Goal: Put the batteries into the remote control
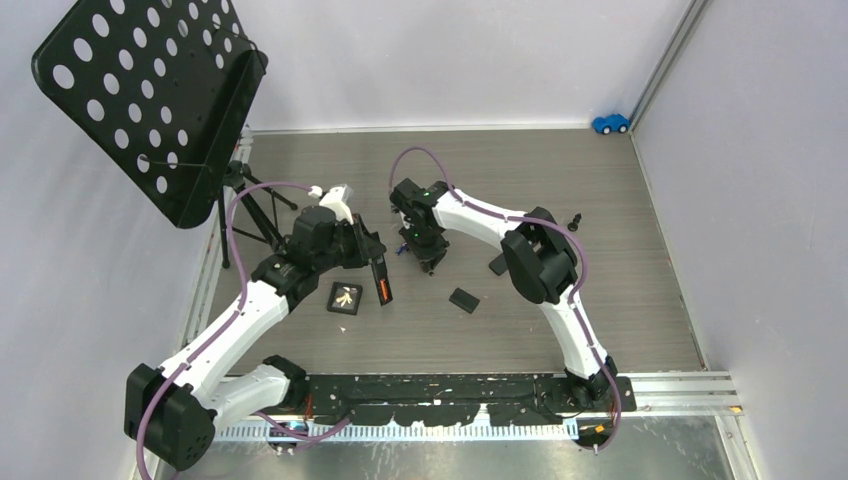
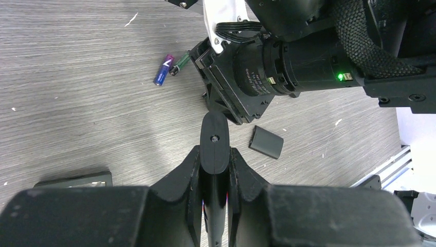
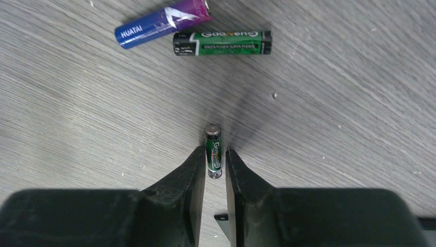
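My left gripper (image 2: 214, 157) is shut on the black remote control (image 2: 213, 136), which it holds on edge above the table; in the top view the remote (image 1: 381, 281) shows an orange strip. My right gripper (image 3: 215, 156) points down at the table, and its fingertips are part open on either side of a dark green battery (image 3: 213, 150) that sticks out past them. Two more batteries lie side by side just beyond, one blue and purple (image 3: 162, 23) and one green (image 3: 222, 42). From the left wrist the blue battery (image 2: 162, 71) lies beside the right arm's wrist.
A small black cover plate (image 1: 463, 299) lies on the table right of both grippers. A black square tray (image 1: 345, 298) holding yellow pieces sits near the left gripper. A perforated black music stand (image 1: 150, 100) rises at the back left. A blue toy car (image 1: 610, 123) is in the far corner.
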Available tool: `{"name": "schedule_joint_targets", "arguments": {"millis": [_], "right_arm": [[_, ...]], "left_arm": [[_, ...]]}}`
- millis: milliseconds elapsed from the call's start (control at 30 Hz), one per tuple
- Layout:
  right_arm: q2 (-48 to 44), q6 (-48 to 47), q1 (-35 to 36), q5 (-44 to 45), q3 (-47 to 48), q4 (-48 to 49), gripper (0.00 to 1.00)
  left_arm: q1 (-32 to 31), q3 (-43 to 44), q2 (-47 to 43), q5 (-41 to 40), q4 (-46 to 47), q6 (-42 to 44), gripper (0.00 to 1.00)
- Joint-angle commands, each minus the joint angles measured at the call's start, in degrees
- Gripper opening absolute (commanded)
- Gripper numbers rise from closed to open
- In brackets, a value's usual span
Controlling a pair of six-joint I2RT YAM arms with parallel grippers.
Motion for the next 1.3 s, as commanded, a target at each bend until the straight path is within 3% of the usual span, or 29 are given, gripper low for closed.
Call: {"name": "schedule_joint_targets", "arguments": {"millis": [0,133,233,333,433,633,833,1100,1233,1267], "right_arm": [[0.52,0.86,0.4,0.87,3.11,-3.1,0.29],[1.66,1.15,0.37,0.92,4.99,-5.27,0.28],[1.71,1.91,0.23,0.95,5.17,-5.41,0.13],[0.81,2.87,-0.04,1.09,3.84,-4.08,0.09],[-1.13,4.01,-0.17,1.48,1.08,-1.86,0.1],[-2.68,5.36,-0.54,0.99,-1.65,-1.72,0.25],[-4.17,5.52,-2.78,-0.04,-4.81,-0.99,0.28],[-5.29,4.2,-3.9,-0.31,-6.48,0.72,0.1],[-9.09,4.91,-6.45,0.59,-8.66,2.75,0.07],[-10.79,5.23,-4.24,0.92,-9.44,3.23,0.07]], "left_arm": [[0.48,2.61,-0.95,1.19,3.11,-0.35,0.0],[0.48,2.62,-0.97,1.38,3.35,-0.73,0.0],[0.55,2.69,-1.03,1.87,3.46,-0.96,0.0],[0.57,2.87,-1.14,2.49,3.49,-0.89,0.0],[0.57,2.88,-1.16,3.41,3.74,-0.77,0.0],[0.57,2.71,-1.13,4.92,4.65,-0.97,0.0],[0.57,2.62,-1.26,5.21,5.02,-1.27,0.0],[0.57,3.05,-1.14,6.4,5.52,-1.96,0.0],[0.57,3.05,0.3,8.77,7.88,-2.93,0.0],[0.57,3.05,1.01,9.75,8.98,-3.47,0.0]]}}
